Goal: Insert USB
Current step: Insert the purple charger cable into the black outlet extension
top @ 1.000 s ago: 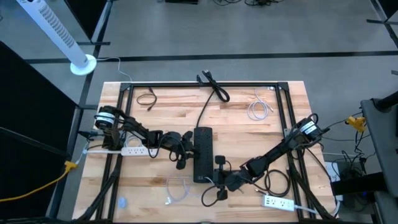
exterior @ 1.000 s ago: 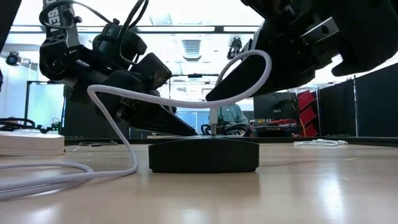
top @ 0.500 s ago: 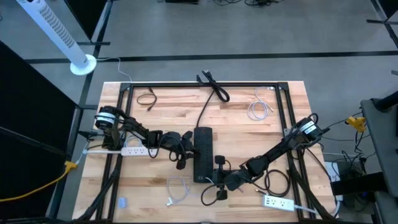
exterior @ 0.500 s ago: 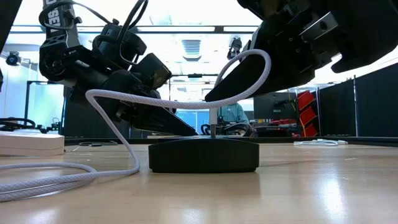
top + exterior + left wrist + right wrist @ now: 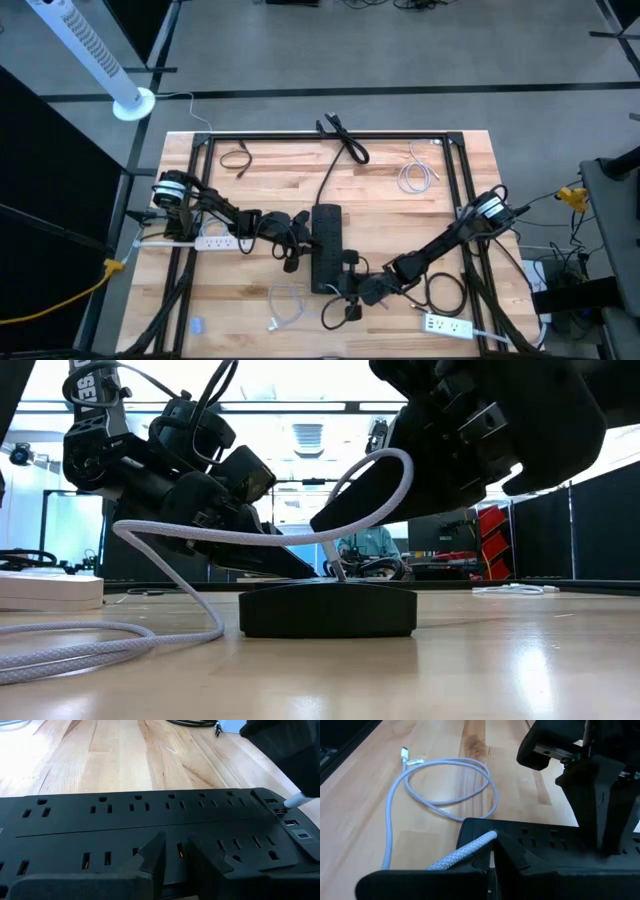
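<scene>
Worktop (image 5: 400, 215) of pale butcher-block, near edge first: white braided USB cable (image 5: 445, 790) lying in a loose loop, one plug end free on the wood, the other end rising in an arc to the right gripper (image 5: 352, 282). Right gripper: fingers clenched on the cable's plug end, poised over the near end of the black power strip (image 5: 326, 245), where the USB ports sit. Change from a second ago: gripper has shifted toward the strip and dipped; in the low view the cable arch now sits lower and leans further across, its tip touching the strip's top face. Left wrist view shows the white plug tip (image 5: 295, 801) at a port mouth; full seating cannot be confirmed. Judgement: insertion under way, not yet finished; a straight downward press remains. Mid-strip: left gripper (image 5: 297, 240), fingers pressed close around the strip's edge, steadying it. Farther off: black cord (image 5: 343, 140), small white cable coil (image 5: 415, 177).
</scene>
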{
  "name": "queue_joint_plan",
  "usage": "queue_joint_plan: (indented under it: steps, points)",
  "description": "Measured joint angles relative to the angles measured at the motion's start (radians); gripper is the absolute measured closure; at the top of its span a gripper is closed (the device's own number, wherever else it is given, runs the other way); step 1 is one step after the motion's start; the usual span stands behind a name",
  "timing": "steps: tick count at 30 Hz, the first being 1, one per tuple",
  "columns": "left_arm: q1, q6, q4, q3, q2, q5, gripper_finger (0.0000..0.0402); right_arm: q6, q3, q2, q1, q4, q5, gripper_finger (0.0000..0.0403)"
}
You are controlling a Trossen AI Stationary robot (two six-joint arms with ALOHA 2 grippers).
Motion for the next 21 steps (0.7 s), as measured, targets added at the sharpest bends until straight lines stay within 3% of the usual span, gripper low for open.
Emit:
queue_joint_plan:
  steps: [21]
  points:
    - [0.000, -0.007, 0.000, 0.000, 0.000, 0.000, 0.0333, -0.003, 0.004, -0.012, 0.005, -0.034, 0.019, 0.0403]
